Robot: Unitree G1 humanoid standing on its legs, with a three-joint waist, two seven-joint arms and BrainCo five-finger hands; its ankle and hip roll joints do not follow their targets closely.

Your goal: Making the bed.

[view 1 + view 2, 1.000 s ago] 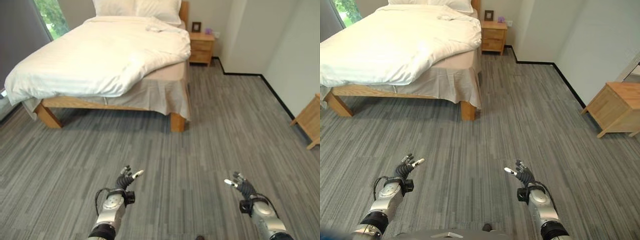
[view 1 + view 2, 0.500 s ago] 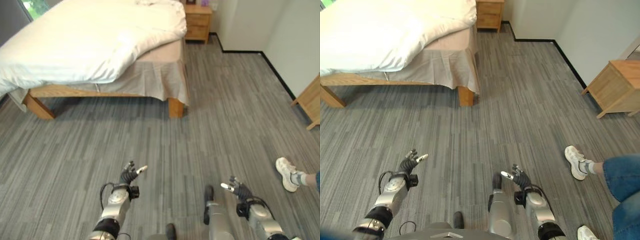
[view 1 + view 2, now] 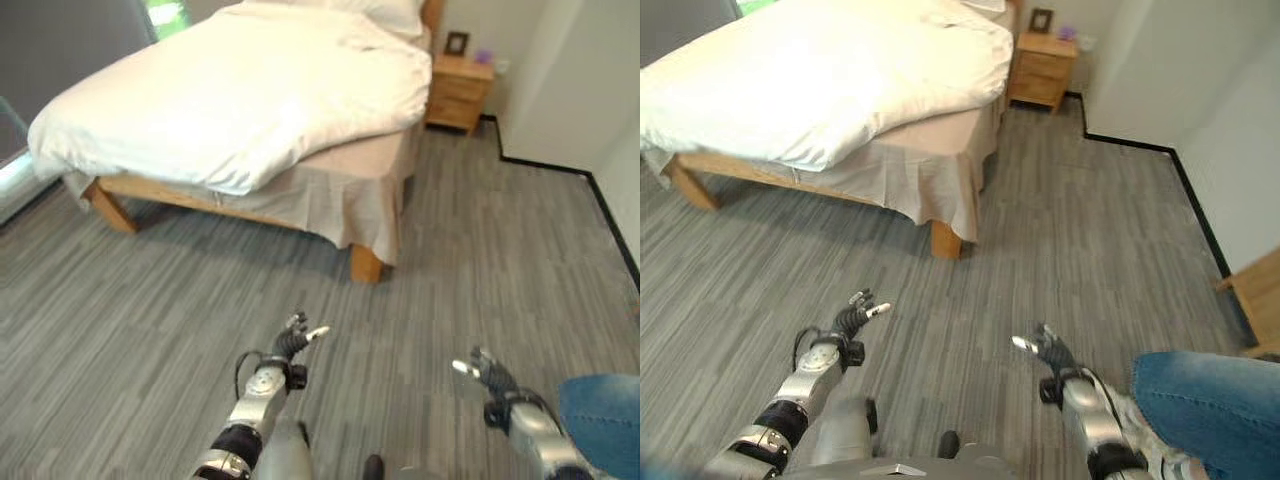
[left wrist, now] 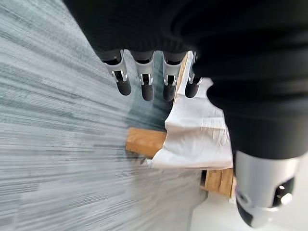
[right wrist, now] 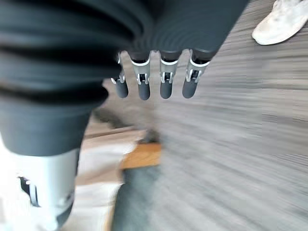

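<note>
**Both hands empty over the floor, bed well ahead**

From the head camera I see grey striped carpet [image 3: 150, 330] across the whole room. The bed [image 3: 250, 100] sits at about 11 o'clock, well apart from both hands. Its white duvet [image 3: 220, 95] lies rumpled and skewed, hanging low over the near left side and pulled back at the near right corner, where a beige skirt [image 3: 340, 195] and a wooden leg [image 3: 365, 263] are bare. A pillow [image 3: 385, 12] lies at the head. At 1 o'clock a wooden nightstand [image 3: 460, 92] stands just beside the bed against the white wall [image 3: 570, 80].

My left hand [image 3: 292, 343] is held out at 7 o'clock above the carpet, fingers loosely spread, holding nothing. My right hand [image 3: 482, 370] is at 5 o'clock, likewise relaxed and empty.

At the lower right a person's knee in blue jeans [image 3: 1210, 400] is just beside my right arm.

The left wrist view looks past straight fingers [image 4: 144, 84] to the skirt and wooden leg. The right wrist view adds a white shoe [image 5: 284, 21] on the carpet beyond the fingers [image 5: 163, 82].
</note>
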